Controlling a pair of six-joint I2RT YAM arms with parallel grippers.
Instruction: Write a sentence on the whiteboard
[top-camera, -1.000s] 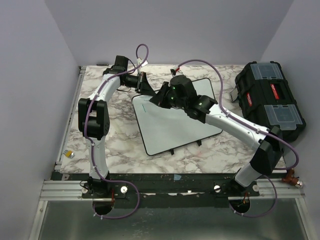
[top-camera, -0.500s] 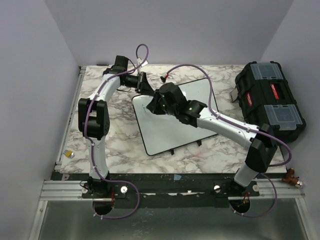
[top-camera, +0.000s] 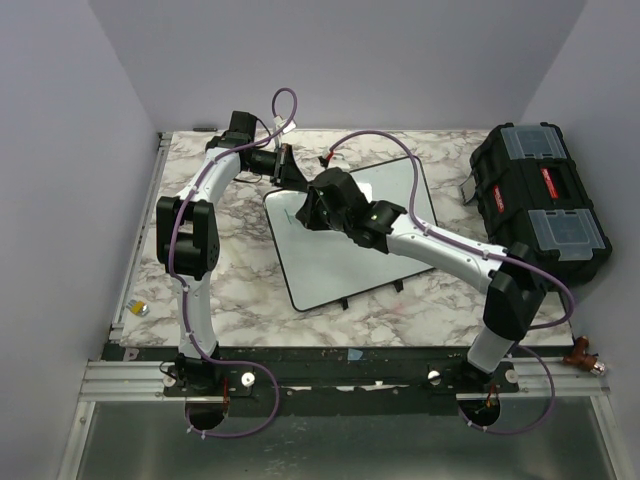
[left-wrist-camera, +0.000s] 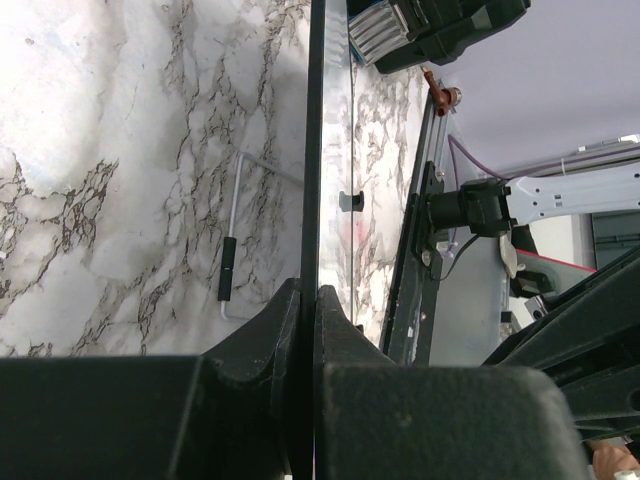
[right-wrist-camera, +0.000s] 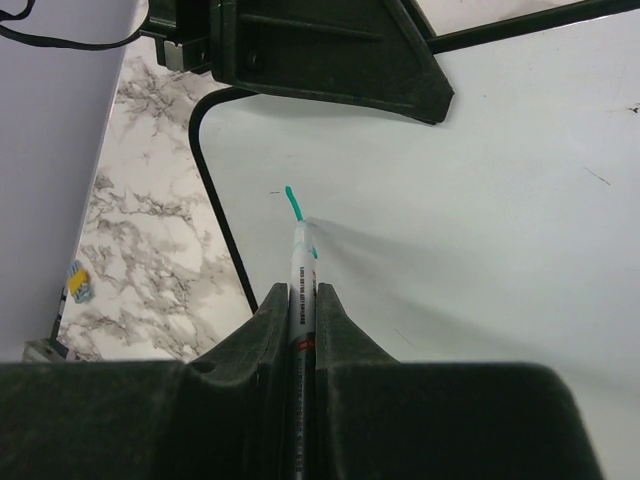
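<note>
1. Two grippers grip: my right gripper (right-wrist-camera: 303, 292) clamps the marker (right-wrist-camera: 302, 255), which points away from me, tip near the left edge of the whiteboard (right-wrist-camera: 480, 200).
2. Just ahead, the sentence (right-wrist-camera: 292, 203) is one short green mark; blank board lies rightward.
3. Farthest, my left gripper (left-wrist-camera: 308, 297) pinches the board's rim.

Top external: high and rearward, looked down over the whole table (top-camera: 240, 300), far | left wrist: close, sighted edge-on along the whiteboard (left-wrist-camera: 313, 150) | right wrist: close above its face | all three shared the whiteboard.
</note>
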